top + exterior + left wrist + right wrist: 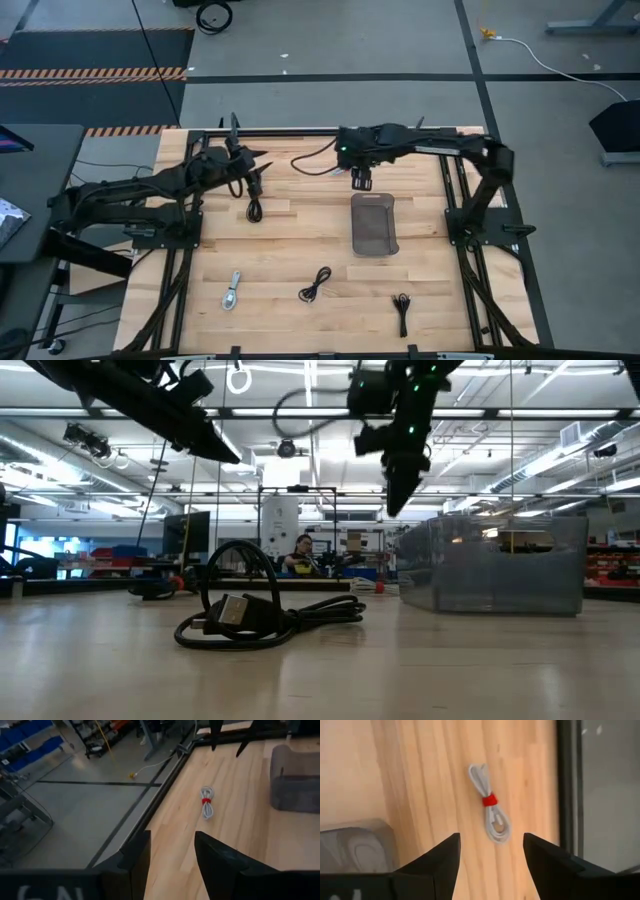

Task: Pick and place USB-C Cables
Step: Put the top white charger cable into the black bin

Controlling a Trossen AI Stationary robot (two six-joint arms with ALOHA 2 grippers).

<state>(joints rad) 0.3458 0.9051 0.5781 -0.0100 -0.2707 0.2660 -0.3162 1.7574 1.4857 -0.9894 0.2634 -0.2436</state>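
Five coiled cables lie flat on the wooden table. A white one with a red tie [489, 802] [206, 802] lies near the far edge, left of my right gripper [362, 181]. This gripper hangs open in the air [398, 485] [490, 865], just beyond the far end of the grey tray [373, 223]. A black cable [254, 208] lies just nearward of my left gripper [253, 182], which is open and empty [172, 865]. A silver cable [232, 290] and two black ones [315, 285] [402, 311] lie near the near edge.
The translucent grey tray [490, 565] [295, 780] stands right of the table's middle. Black frame rails [460, 190] run along the table's sides and far edge. Bare wood lies between the tray and the near cables. A person sits far off in the room [300, 550].
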